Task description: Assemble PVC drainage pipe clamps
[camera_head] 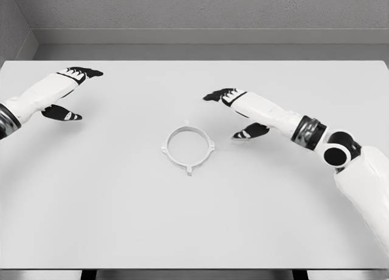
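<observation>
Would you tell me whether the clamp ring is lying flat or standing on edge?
Flat: the clamp ring shows its full circle on the table.

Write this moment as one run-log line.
clamp ring: flat on table, untouched | left hand: open, far left | right hand: open, beside ring

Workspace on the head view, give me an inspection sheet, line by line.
Surface: plain white rectangular table, evenly lit.
Job's things: one white ring-shaped plastic pipe clamp with small tabs, lying flat near the middle, untouched.
Clutter: nothing seen.
Grippers: left hand at far left, fingers spread, empty; right hand just right of the clamp, fingers spread, empty.
Cables: nothing seen.
Surroundings: grey wall and floor strip behind the table.
</observation>
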Controlling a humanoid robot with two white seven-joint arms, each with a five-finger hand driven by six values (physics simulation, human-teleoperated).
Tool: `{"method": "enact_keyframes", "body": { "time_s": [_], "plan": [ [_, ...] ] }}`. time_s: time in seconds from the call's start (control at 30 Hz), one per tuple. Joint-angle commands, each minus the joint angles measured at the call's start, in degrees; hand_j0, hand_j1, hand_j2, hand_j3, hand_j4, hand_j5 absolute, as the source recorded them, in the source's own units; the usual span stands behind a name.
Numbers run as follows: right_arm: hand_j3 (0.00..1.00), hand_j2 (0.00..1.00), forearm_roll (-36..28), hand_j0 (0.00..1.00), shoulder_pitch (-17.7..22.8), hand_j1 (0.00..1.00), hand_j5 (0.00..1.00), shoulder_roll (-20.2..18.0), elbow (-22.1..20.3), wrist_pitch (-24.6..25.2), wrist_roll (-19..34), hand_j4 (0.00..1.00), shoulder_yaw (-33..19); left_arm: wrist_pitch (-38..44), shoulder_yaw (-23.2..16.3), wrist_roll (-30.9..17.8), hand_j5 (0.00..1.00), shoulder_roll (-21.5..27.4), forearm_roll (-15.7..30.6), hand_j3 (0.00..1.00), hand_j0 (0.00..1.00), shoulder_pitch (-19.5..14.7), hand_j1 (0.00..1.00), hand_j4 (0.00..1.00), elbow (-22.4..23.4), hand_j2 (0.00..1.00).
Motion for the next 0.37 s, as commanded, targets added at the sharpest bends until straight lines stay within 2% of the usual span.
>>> {"method": "enact_keyframes", "body": {
  "time_s": [0.0,0.03,0.1,0.23,0.33],
  "plan": [
    [1.00,1.00,-5.40,1.00,0.35,1.00,1.00,-5.49,-5.20,0.13,0.08,1.00,-6.23,0.07,-0.04,0.03,1.00,0.02,0.42,1.00,1.00,0.00,1.00,1.00,0.28,1.00],
    [1.00,1.00,-8.04,1.00,2.99,1.00,1.00,-8.21,-8.63,0.13,-0.01,1.00,-9.56,0.07,-0.04,0.03,1.00,0.20,0.59,1.00,1.00,0.09,1.00,1.00,0.29,1.00],
    [1.00,1.00,-8.75,1.00,8.70,1.00,1.00,-10.59,-14.96,0.13,0.08,1.00,-15.54,0.07,0.05,0.03,1.00,0.37,0.59,1.00,1.00,0.09,1.00,1.00,0.29,1.00],
    [1.00,1.00,-8.22,1.00,14.07,1.00,1.00,-14.46,-15.84,0.13,0.08,1.00,-21.35,0.07,0.05,0.03,1.00,0.28,0.68,1.00,1.00,0.09,1.00,1.00,0.29,1.00],
    [1.00,1.00,-8.22,1.00,14.68,1.00,1.00,-15.69,-15.32,0.13,0.08,1.00,-21.61,0.07,0.05,0.03,1.00,0.28,0.68,1.00,1.00,0.18,1.00,1.00,0.11,1.00]
  ]
}}
